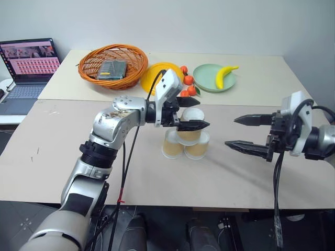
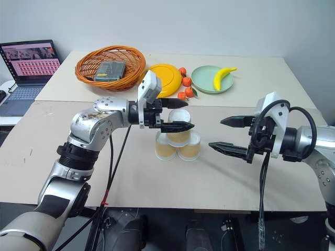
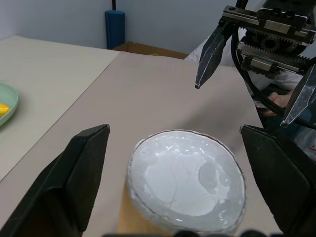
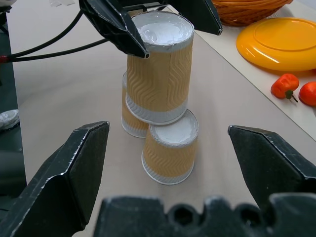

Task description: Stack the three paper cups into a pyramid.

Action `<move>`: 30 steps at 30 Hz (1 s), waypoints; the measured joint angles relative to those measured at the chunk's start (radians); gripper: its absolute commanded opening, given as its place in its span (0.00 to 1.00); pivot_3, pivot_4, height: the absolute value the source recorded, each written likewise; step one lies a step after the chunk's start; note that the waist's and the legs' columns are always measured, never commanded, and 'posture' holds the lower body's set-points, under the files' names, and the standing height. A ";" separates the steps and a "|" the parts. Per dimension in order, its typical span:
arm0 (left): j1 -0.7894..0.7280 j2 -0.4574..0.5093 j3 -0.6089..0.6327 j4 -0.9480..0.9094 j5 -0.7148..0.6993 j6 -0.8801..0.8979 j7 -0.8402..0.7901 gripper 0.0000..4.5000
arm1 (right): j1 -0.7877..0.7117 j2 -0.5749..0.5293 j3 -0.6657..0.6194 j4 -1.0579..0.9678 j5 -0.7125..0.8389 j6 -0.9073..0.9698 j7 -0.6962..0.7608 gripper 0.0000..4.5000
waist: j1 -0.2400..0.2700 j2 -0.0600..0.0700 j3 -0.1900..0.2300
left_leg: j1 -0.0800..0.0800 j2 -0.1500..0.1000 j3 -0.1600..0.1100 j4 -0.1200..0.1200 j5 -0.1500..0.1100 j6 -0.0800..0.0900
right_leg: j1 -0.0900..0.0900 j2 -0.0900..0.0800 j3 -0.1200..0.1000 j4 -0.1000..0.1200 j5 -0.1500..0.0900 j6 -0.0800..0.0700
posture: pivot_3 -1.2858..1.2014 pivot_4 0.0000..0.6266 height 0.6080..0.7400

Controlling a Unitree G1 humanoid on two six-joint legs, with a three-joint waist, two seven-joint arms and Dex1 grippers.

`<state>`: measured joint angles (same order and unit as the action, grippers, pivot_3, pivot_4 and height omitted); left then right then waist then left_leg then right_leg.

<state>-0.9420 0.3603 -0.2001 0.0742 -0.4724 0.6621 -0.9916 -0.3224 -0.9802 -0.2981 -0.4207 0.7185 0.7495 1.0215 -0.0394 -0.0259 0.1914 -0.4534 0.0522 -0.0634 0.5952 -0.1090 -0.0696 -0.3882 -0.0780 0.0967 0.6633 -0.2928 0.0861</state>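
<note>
Paper, thin and crushable: we are judging the three paper cups (image 4: 159, 94) feather-light, best pinched gently mid-wall. They are standing as a pyramid mid-table; our left gripper (image 1: 187, 111) is straddling the top cup unclenched, right gripper (image 1: 247, 133) gaping, empty.

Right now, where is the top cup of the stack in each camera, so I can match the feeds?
Left eye: top cup centre, between the left gripper's open fingers.
Right eye: top cup centre, on the two base cups.
Left wrist: white upturned base low in the middle.
Right wrist: top cup upper centre.
Shared landmark: right gripper.
</note>
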 measured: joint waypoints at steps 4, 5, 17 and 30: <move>-0.006 -0.001 0.006 0.002 0.001 -0.002 0.006 0.99 | -0.007 0.000 0.004 0.005 0.002 0.000 0.000 1.00 | 0.000 0.000 0.000 | 0.000 0.000 0.000 0.000 0.000 0.000 | 0.000 0.000 0.000 0.000 0.000 0.000 | 0.52 0.24 0.94; -0.013 -0.001 0.009 0.003 0.001 -0.002 0.008 0.99 | -0.009 0.000 0.005 0.008 0.002 0.000 0.000 1.00 | 0.000 0.000 0.000 | 0.000 0.000 0.000 0.000 0.000 0.000 | 0.000 0.000 0.000 0.000 0.000 0.000 | 0.52 0.24 0.94; -0.251 -0.032 0.180 0.065 -0.049 0.062 0.121 0.99 | -0.039 0.000 0.023 0.032 0.001 -0.001 0.002 1.00 | -0.003 0.000 0.000 | 0.000 0.000 0.000 0.001 0.000 0.000 | 0.000 0.000 0.000 0.000 0.000 0.001 | 0.52 0.24 0.94; 0.235 0.314 0.380 -0.297 -0.078 0.106 0.158 0.99 | 0.097 -0.024 -0.016 0.155 -0.136 -0.170 0.039 1.00 | 0.006 0.002 0.000 | 0.003 0.000 0.000 0.000 0.000 0.000 | 0.003 0.000 0.000 0.001 0.000 0.000 | 0.52 0.24 0.94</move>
<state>-0.7075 0.6741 0.1801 -0.2227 -0.5507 0.7684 -0.8331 -0.2253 -1.0038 -0.3140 -0.2660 0.5826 0.5791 1.0601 -0.0338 -0.0244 0.1910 -0.4501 0.0523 -0.0631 0.5952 -0.1092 -0.0693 -0.3852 -0.0783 0.0968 0.6640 -0.2929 0.0863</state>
